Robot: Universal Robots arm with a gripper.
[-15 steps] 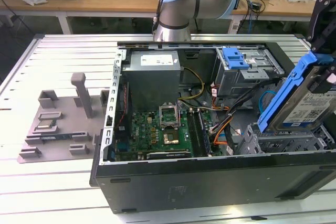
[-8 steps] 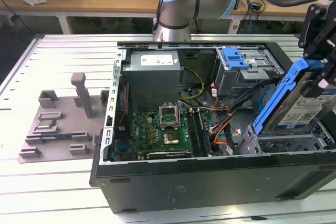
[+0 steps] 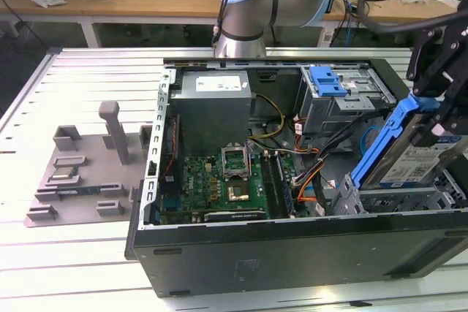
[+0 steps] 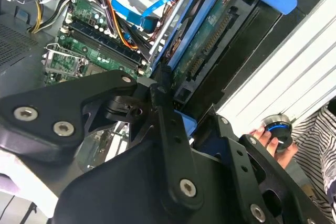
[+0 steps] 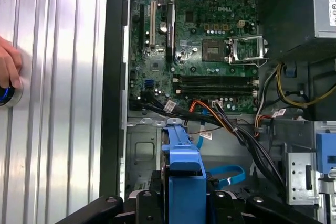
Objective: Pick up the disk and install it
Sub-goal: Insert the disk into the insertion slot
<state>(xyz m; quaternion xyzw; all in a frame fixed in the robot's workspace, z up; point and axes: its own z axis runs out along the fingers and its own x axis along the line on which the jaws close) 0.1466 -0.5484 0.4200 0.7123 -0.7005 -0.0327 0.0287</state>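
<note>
Right now we see the pincer (image 3: 437, 107) pressed tight on the disk (image 3: 420, 162), pinching it by its blue-framed sides, so the drive hangs tilted over the open computer case (image 3: 292, 253) at the exterior view's right. Its lower end is near the metal drive cage (image 3: 347, 199); we cannot tell whether they touch. The motherboard (image 3: 219, 180) lies bare inside. Beside the case, a person's hand (image 4: 265, 137) rests on a round knob (image 4: 278, 129) on the worktop (image 3: 73, 253)

Slotted metal bench (image 3: 73, 78) is carrying an open computer case (image 3: 292, 253). Grey parts fixture (image 3: 73, 180) is lying just beside it, toward the exterior view's left.
</note>
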